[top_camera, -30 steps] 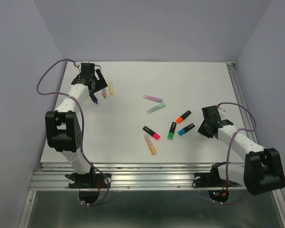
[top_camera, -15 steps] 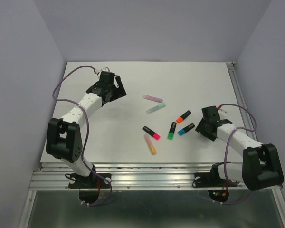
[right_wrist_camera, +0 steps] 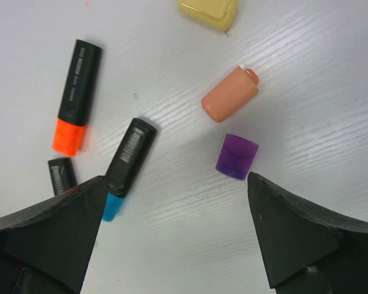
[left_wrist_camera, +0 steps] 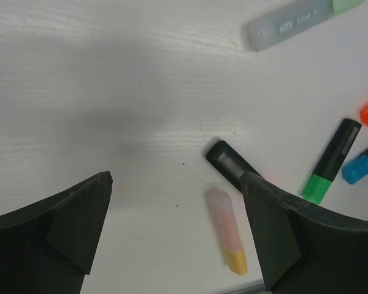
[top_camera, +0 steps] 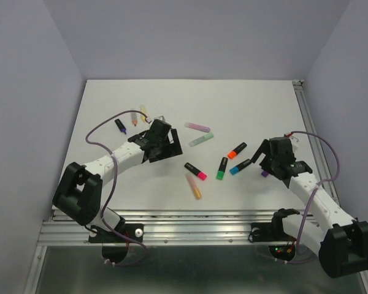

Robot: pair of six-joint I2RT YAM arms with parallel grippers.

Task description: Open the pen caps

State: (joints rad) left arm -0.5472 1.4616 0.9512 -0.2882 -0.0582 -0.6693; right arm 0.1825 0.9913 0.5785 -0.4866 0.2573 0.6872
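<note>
Left gripper (left_wrist_camera: 176,180): spread wide and empty, hanging over the table (left_wrist_camera: 80,73).
Right gripper (right_wrist_camera: 176,179): also spread wide, with nothing held.
Pens: the ones that looked capped lay in a loose group between the two grippers.
Pastel pen (left_wrist_camera: 227,229): lay inside the left gap, close to the right finger (left_wrist_camera: 282,233) and well apart from the left one, with its yellow-orange end toward the wrist.
Its axis: ran nearly along the fingers, so crosswise to their closing line.
Black pen (left_wrist_camera: 231,165): lay just ahead of that right fingertip, slanting, with its far end hidden behind the finger.
Blue pen (right_wrist_camera: 127,166): had its blue end just beside the right gripper's left finger (right_wrist_camera: 55,233), and its barrel slanted forward into the gap.
Orange pen (right_wrist_camera: 76,95): lay further ahead of that same finger, outside the gap.
Loose caps: the purple cap (right_wrist_camera: 237,157) and orange cap (right_wrist_camera: 230,101) lay ahead of the fingertips within the right gap, and the yellow cap (right_wrist_camera: 208,11) lay furthest forward.
Nearer arm: the left for the pastel pen and the right for the blue pen.
Coming move, as judged: the left gripper would shift slightly toward its right finger to centre the pastel pen, then descend and close across the barrel.
</note>
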